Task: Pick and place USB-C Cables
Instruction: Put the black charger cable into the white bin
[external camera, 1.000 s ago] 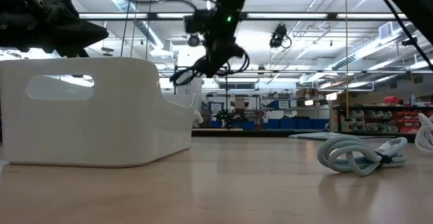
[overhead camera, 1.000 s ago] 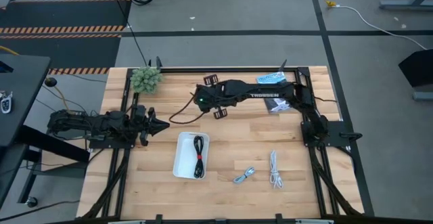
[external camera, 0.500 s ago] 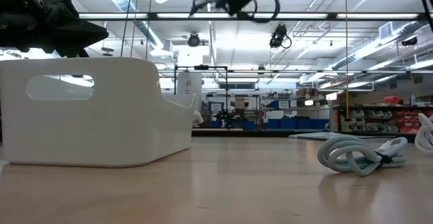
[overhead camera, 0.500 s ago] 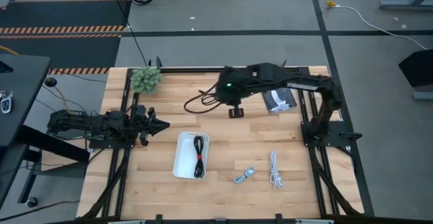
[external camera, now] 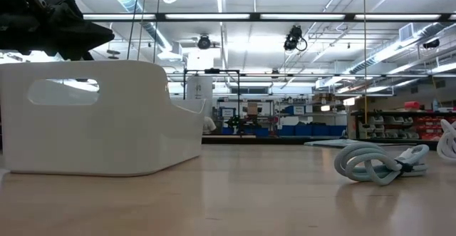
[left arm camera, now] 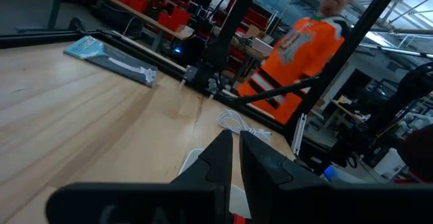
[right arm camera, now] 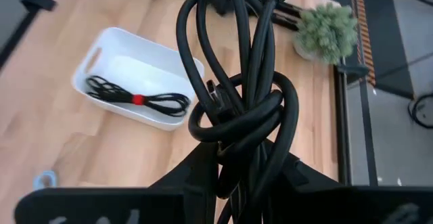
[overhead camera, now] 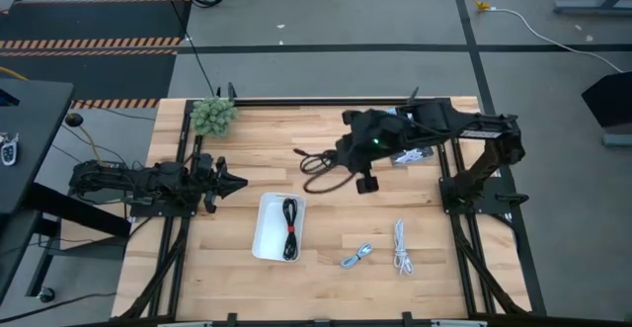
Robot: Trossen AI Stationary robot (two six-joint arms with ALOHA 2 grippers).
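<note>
- Black-brown cable (right arm camera: 240, 109) hung clamped in the right gripper (right arm camera: 237, 160), above the table (overhead camera: 247, 144), beyond the white bin (overhead camera: 267, 230).
- Red-and-black cable (overhead camera: 289, 227) lay inside that bin.
- Left gripper (left arm camera: 235, 146) waited beside the bin, fingers together.

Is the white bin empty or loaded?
Loaded: the white bin holds one red-and-black cable; the black-brown cable hangs in the right gripper.

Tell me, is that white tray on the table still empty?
No, the white tray already holds a black cable with a red tie.
</note>
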